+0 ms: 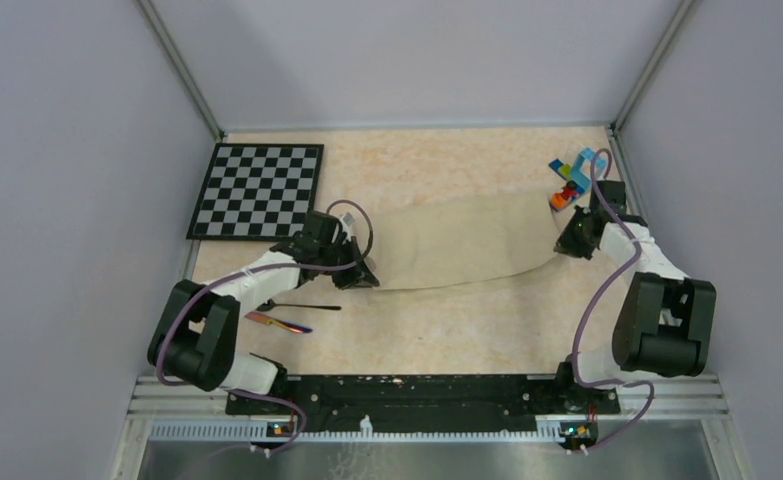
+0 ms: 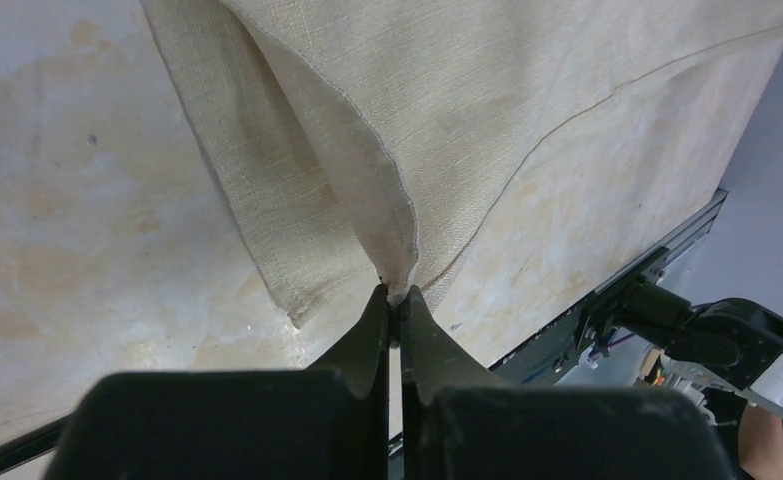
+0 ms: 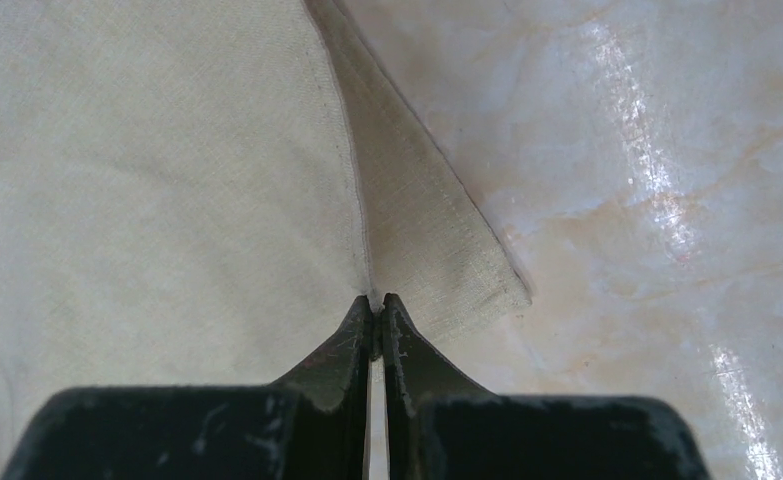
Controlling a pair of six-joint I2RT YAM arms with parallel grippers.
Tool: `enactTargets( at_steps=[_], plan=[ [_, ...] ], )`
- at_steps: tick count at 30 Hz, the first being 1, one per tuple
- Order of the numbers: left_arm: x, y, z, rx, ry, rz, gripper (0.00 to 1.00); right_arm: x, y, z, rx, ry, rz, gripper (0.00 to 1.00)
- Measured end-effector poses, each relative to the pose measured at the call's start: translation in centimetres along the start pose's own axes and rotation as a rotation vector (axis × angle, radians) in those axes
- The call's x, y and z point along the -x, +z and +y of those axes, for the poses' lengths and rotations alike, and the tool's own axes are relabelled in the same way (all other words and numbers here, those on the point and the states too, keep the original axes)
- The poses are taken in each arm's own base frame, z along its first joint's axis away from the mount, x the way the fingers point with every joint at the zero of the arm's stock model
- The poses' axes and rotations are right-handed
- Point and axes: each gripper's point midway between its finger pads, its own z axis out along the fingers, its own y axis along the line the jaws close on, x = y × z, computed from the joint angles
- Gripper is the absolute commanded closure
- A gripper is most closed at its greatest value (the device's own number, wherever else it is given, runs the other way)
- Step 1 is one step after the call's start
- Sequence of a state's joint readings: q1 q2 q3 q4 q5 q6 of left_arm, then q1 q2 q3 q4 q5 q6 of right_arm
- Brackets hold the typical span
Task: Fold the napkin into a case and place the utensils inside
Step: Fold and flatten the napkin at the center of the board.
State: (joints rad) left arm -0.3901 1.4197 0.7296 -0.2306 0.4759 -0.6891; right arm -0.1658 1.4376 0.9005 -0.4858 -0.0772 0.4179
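The left end effector (image 2: 397, 297) and right end effector (image 3: 377, 302) each pinch a napkin (image 1: 467, 240) corner, jaws closed. Both should travel together, with the cloth taut.

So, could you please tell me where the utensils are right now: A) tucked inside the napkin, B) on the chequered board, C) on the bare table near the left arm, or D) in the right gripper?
C: the utensils lie on the bare table, apart from the napkin, and the right gripper is shut on the napkin's edge only.
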Motion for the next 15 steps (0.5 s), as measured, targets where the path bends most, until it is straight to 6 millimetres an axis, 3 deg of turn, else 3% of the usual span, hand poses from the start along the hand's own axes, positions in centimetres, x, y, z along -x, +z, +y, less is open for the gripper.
enactTargets(
  at_steps=[6, 15],
  plan=[
    [-2.4, 0.8, 1.4, 0.036, -0.021, 0.042, 1.00, -1.3, 1.3, -0.8, -0.021, 0.005, 0.034, 1.00],
    [-2.3, 0.7, 1.8, 0.057, -0.019, 0.023, 1.00, -1.7, 1.1, -1.9, -0.055, 0.013, 0.021, 1.00]
  ],
)
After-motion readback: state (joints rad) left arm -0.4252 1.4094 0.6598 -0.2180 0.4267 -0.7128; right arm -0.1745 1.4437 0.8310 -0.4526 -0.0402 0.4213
